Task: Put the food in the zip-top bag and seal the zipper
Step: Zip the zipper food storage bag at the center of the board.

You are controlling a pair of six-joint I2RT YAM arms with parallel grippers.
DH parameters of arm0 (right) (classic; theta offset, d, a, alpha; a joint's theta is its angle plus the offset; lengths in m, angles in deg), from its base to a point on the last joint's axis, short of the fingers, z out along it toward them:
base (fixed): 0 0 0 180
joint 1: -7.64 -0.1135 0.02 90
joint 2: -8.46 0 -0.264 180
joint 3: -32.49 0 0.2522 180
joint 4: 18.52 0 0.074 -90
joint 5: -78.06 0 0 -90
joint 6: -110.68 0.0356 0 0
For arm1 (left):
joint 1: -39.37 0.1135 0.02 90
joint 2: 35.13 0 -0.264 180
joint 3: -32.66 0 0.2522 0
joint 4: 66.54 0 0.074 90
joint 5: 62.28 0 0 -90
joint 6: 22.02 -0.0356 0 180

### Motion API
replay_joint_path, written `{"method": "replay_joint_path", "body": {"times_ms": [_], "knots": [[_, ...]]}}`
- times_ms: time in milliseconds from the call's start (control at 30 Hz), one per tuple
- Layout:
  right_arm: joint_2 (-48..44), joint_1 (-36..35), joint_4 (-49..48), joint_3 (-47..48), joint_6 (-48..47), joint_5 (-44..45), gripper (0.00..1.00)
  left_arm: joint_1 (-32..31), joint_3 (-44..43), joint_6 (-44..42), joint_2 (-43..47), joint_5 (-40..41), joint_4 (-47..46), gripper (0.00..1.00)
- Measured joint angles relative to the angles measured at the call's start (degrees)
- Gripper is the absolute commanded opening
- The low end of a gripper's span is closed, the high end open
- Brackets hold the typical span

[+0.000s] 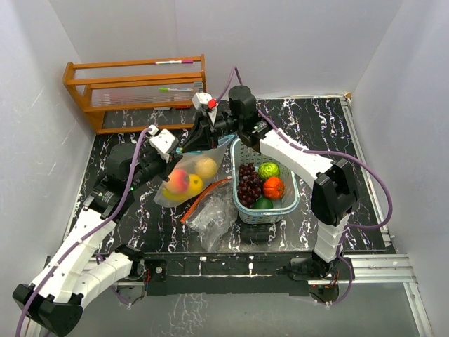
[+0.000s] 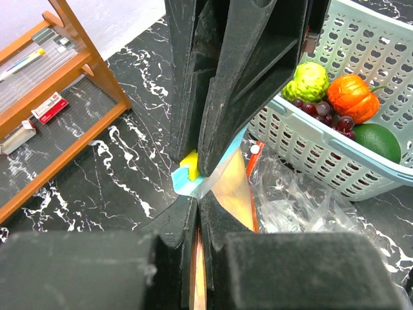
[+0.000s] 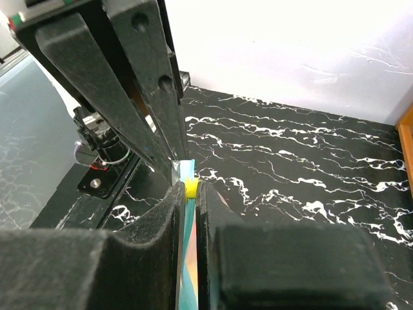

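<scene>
The clear zip-top bag (image 1: 186, 179) hangs above the table between both grippers. Inside it lie a yellow round fruit (image 1: 205, 167) and a red-and-yellow fruit (image 1: 179, 180). My left gripper (image 2: 197, 206) is shut on the bag's top edge, near its left end. My right gripper (image 3: 191, 190) is shut on the blue zipper strip, right at the yellow slider (image 3: 191, 187). The two grippers stand close together, tip to tip. More food sits in the teal basket (image 1: 284, 207): purple grapes (image 1: 247, 184), a bumpy green fruit (image 1: 268, 170) and an orange-red fruit (image 1: 273, 187).
A second crumpled clear bag (image 1: 214, 214) with an orange strip lies on the table left of the basket. A wooden rack (image 1: 133, 91) holding pens stands at the back left. White walls close in the black marbled table on three sides.
</scene>
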Motion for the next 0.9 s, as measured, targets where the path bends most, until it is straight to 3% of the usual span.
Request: {"method": "replay_joint_path", "body": {"times_ms": [700,900], "knots": [[-1.5,5.3,-2.3,-4.5,3.3,-2.9,0.08,-0.3,-1.9,-0.5,-0.3,1.1,-1.8,0.0],[-1.7,5.3,-3.1,-6.6,2.8,-2.6,0.08,-0.4,-1.9,0.3,-0.3,5.2,-2.2,0.0]]}}
